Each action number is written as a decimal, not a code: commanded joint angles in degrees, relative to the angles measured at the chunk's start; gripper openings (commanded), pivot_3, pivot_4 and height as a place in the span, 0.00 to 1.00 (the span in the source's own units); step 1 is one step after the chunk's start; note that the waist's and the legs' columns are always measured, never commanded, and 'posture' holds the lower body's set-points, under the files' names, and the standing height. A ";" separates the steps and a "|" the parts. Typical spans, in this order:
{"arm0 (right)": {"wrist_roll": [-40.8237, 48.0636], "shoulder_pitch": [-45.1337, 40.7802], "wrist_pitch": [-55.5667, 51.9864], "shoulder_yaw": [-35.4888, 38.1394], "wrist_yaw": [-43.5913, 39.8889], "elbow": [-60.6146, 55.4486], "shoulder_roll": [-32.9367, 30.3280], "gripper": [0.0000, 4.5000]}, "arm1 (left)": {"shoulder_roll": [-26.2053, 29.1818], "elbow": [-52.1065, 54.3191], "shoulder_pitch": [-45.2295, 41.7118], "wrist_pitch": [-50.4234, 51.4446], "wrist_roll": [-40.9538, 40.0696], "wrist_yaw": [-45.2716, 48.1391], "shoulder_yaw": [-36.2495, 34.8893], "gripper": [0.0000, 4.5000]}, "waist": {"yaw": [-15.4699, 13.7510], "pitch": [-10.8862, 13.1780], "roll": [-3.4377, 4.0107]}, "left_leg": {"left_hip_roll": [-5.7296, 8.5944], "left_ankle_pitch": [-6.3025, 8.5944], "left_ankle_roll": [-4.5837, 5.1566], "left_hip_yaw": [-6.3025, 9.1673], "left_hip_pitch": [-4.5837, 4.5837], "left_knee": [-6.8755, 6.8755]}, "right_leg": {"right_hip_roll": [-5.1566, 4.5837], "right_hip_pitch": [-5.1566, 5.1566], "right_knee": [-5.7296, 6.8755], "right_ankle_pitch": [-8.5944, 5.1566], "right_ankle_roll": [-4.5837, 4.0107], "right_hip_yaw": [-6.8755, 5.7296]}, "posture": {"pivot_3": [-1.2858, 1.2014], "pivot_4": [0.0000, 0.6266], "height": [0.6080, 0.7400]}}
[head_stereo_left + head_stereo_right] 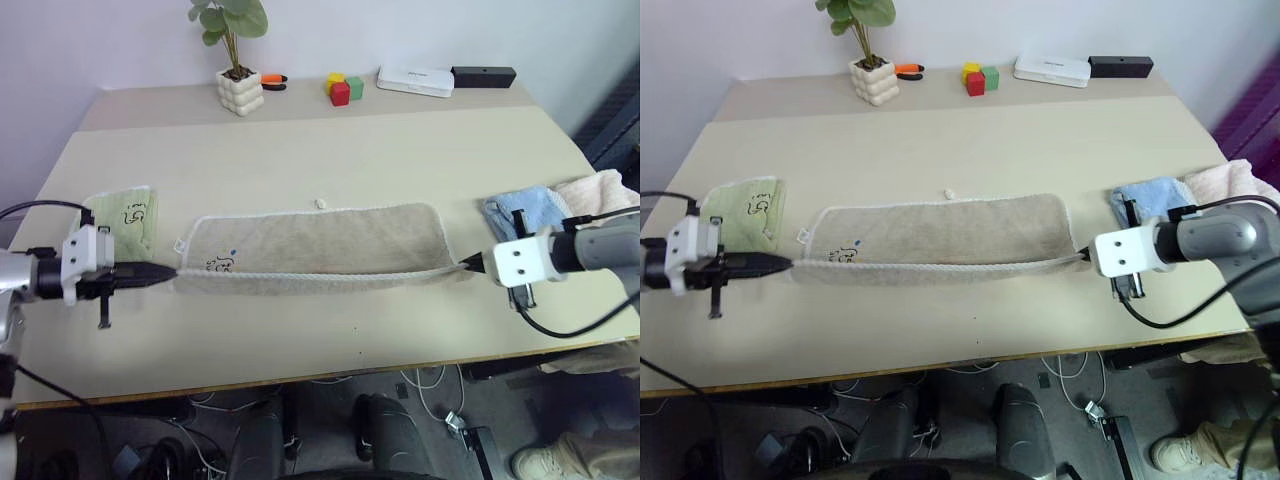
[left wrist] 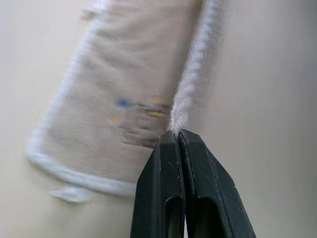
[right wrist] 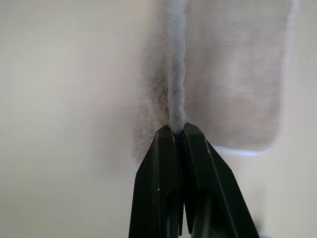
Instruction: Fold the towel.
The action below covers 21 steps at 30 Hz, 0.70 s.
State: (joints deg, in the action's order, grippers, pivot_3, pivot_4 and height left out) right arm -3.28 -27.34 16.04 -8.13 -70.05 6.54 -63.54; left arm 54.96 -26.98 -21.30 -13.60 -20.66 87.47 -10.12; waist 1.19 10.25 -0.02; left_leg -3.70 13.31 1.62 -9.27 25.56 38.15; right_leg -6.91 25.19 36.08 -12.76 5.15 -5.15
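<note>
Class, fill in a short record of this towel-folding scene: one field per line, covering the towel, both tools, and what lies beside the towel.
towel: beige towel stretched lengthwise across the table, near long edge lifted
left tool: left tool shut on the towel's near corner at the embroidered end
right tool: right tool shut on the opposite near corner
left neighbour: green towel, folded
right neighbour: blue towel, folded

1. Your two head views looked forward and down over the table (image 1: 300, 340), sharing one scene.
2. Each wrist view sat close behind its fingers, facing the towel (image 2: 143, 64).
</note>
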 commanded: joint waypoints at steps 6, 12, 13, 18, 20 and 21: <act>-10.01 -12.82 9.20 -4.75 6.11 15.02 6.16 0.01 | -3.63 -18.88 -14.03 -10.23 7.77 -3.51 3.67 0.00 | -0.29 0.01 0.00 | 0.02 -0.23 -0.34 -0.24 0.08 0.00 | 0.03 0.04 0.03 0.11 0.20 0.00 | 0.52 0.24 1.00; -18.14 -21.09 16.36 -7.97 15.22 27.72 9.81 0.01 | -6.42 -31.15 -22.04 -17.06 12.86 -9.29 5.30 0.00 | -0.14 0.00 0.00 | 0.02 -0.27 -0.38 -0.23 0.08 0.02 | 0.06 0.03 0.07 0.12 0.22 0.00 | 0.52 0.24 1.00; -18.69 -22.06 16.81 -8.22 16.13 29.25 10.35 0.01 | -6.73 -32.46 -22.86 -18.13 13.58 -10.27 5.46 0.00 | -0.12 0.00 0.00 | 0.03 -0.27 -0.38 -0.25 0.07 0.02 | 0.06 0.02 0.08 0.12 0.23 0.01 | 0.52 0.24 1.00; -22.50 -26.63 20.52 -9.82 22.14 36.89 12.83 0.01 | -8.71 -37.12 -26.78 -20.01 16.09 -14.10 6.31 0.00 | -0.11 0.01 0.00 | 0.02 -0.29 -0.40 -0.26 0.07 0.02 | 0.09 0.02 0.10 0.12 0.23 0.00 | 0.52 0.24 1.00; -24.05 -28.10 21.18 -10.27 25.17 39.47 13.62 0.01 | -9.07 -38.58 -27.89 -19.87 16.73 -15.49 6.40 0.00 | -0.13 0.01 0.00 | 0.02 -0.29 -0.40 -0.26 0.08 0.02 | 0.09 0.02 0.10 0.12 0.24 0.00 | 0.52 0.24 1.00; -24.83 -28.89 21.36 -10.59 26.99 40.89 14.27 0.01 | -9.22 -39.35 -28.26 -20.13 17.49 -16.58 6.69 0.00 | -0.05 0.00 0.00 | 0.02 -0.29 -0.40 -0.26 0.08 0.02 | 0.09 0.02 0.10 0.12 0.24 0.00 | 0.52 0.24 1.00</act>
State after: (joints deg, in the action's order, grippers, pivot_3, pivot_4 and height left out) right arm -27.13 -54.11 36.66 -19.21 -45.66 46.33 -49.40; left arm 45.31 -65.67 -48.19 -33.00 -3.82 72.36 -3.13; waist 1.14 10.25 -0.02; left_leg -3.68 13.02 1.22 -9.53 25.63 38.16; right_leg -6.82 25.21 36.18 -12.64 5.39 -5.15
